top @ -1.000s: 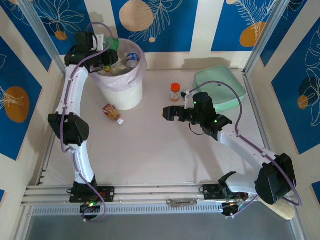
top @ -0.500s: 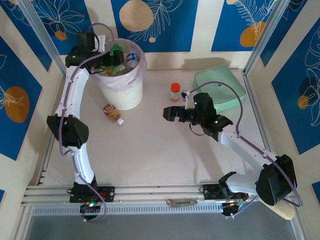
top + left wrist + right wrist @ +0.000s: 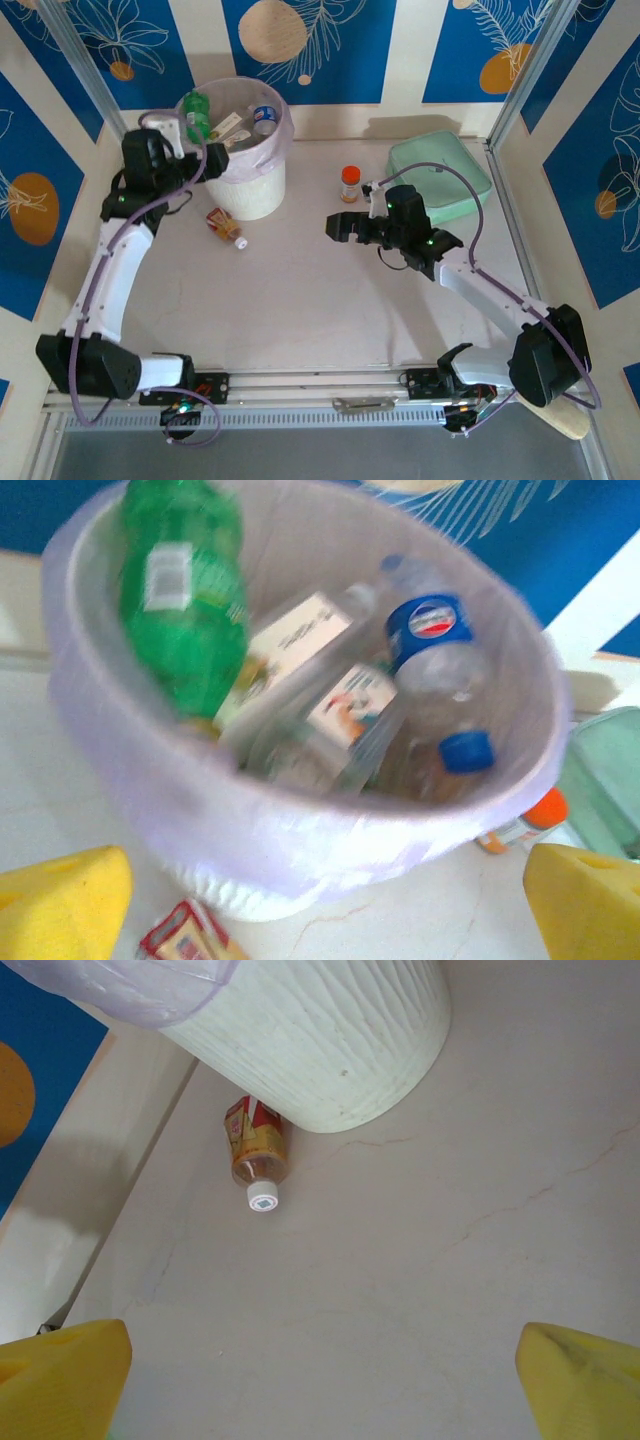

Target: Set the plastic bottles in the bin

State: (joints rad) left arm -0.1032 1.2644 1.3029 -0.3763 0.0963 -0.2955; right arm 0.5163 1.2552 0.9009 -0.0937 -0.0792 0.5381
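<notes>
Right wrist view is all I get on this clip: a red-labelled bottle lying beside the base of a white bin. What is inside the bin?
Observer: The bin holds a green bottle and clear bottles with blue caps, seen from the left wrist.
Operator: Is the left tool carrying one?
Observer: No. The left tool is open, with nothing between its yellow fingers.
Operator: Anything else out there?
Observer: A short orange bottle with a red cap stands between the bin and a mint-green case.
</notes>
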